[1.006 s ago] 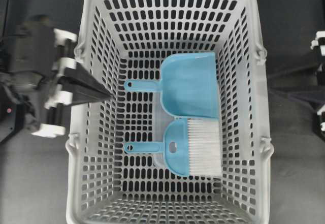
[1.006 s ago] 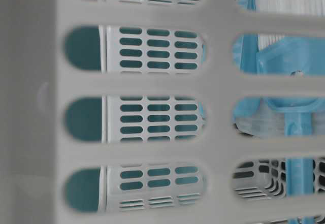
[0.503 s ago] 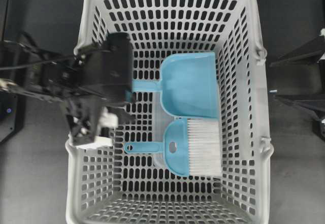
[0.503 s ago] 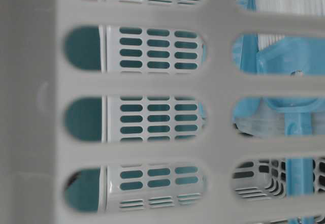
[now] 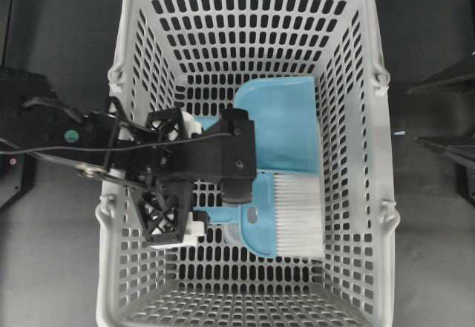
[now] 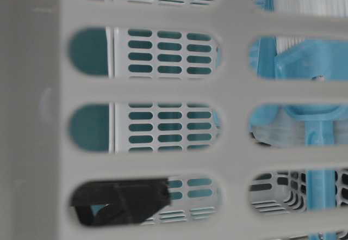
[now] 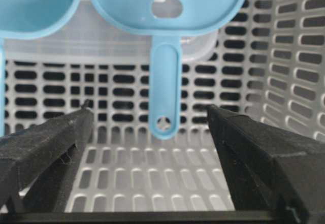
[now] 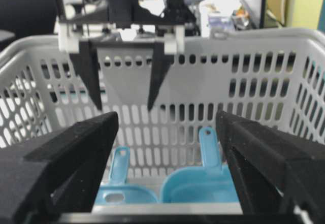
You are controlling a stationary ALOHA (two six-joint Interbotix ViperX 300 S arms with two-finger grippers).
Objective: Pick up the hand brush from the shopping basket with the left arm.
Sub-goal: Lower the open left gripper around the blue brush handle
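Shopping basket (image 5: 371, 156) fills the overhead view. Hand brush (image 5: 286, 216) lies flat on its floor in the near-right part, beside the light-blue dustpan (image 5: 278, 123), which sits one place further toward the far wall.

My left arm (image 5: 111, 156) reaches in over the left rim. Left gripper (image 7: 150, 127) hangs above the floor with both fingers spread wide, nothing between them but air. Right gripper (image 8: 167, 142) is outside the basket, also spread wide and empty, looking in over the right rim. Left is clearly the nearer one.

Key relation: the brush's long axis runs left-right in the overhead view, bristles (image 5: 298, 216) toward the right wall, handle toward me. In my wrist view the brush handle (image 7: 165, 89) points straight back at me down the middle of the gap, with its hang hole (image 7: 162, 122) nearest. My fingers (image 7: 56, 148) straddle that line, one each side, not touching it. The handle tip is ahead of and below the fingertips.

My read: I'm lined up well. What's left is to go forward and down until the handle sits between the pads, then close across the thin axis. The handle is narrow and lies flat on slotted plastic, so a tip could catch a slot.
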